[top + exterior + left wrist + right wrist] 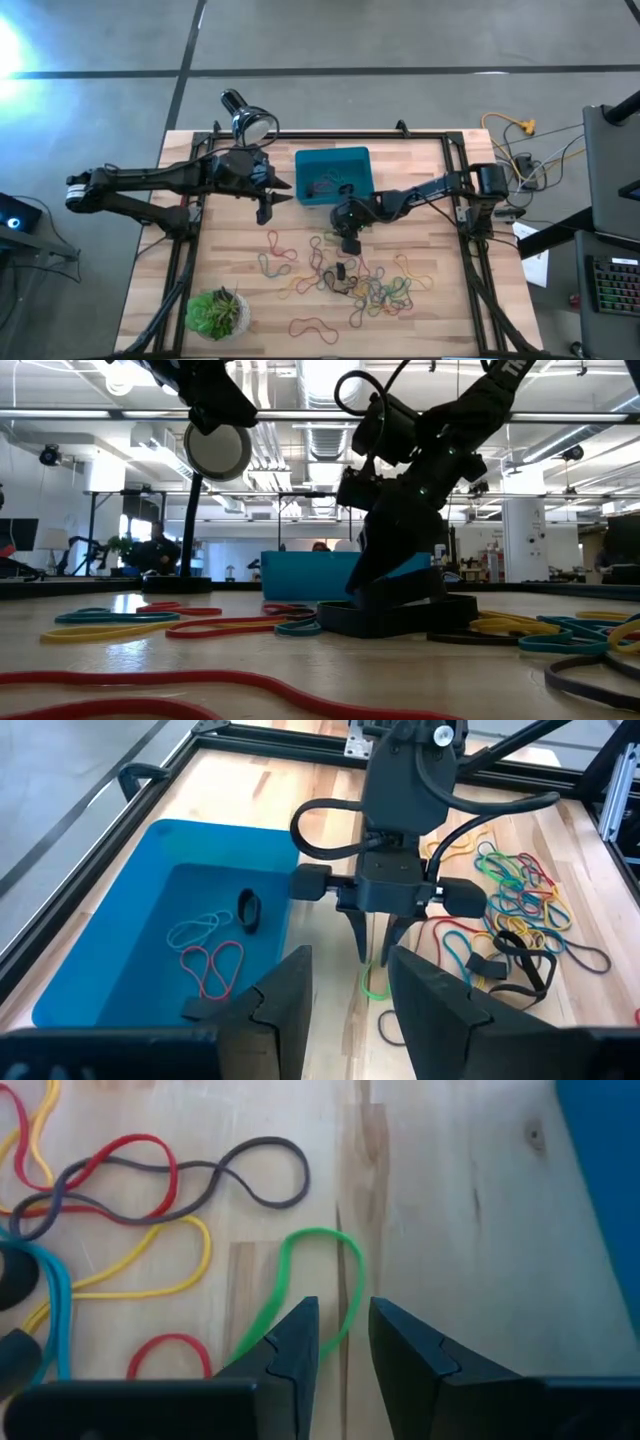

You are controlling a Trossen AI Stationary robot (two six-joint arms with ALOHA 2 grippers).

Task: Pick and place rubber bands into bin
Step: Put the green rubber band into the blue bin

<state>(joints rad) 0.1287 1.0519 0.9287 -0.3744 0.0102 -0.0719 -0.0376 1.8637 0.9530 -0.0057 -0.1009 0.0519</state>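
Observation:
Many coloured rubber bands (370, 285) lie loose on the wooden table in front of the teal bin (332, 160), which holds a few bands (210, 955). My right gripper (348, 245) points down at the table just in front of the bin, open by a narrow gap. In the right wrist view its tips (345, 1325) stand astride one strand of a green band (300, 1238) lying flat on the wood. My left gripper (275, 197) hovers open beside the bin's left wall, holding nothing. My right gripper comes from above, pointing down, with one strand of the green band's loop (343, 1315) running into the gap between its fingertips. The band lies flat on the table. Whether the fingers touch it, I cannot tell.
A desk lamp (245, 115) stands at the far left behind the bin. A potted plant (215, 312) sits at the near left corner. A black metal frame (455, 150) borders the table. A thick black band (390, 615) lies by the right gripper.

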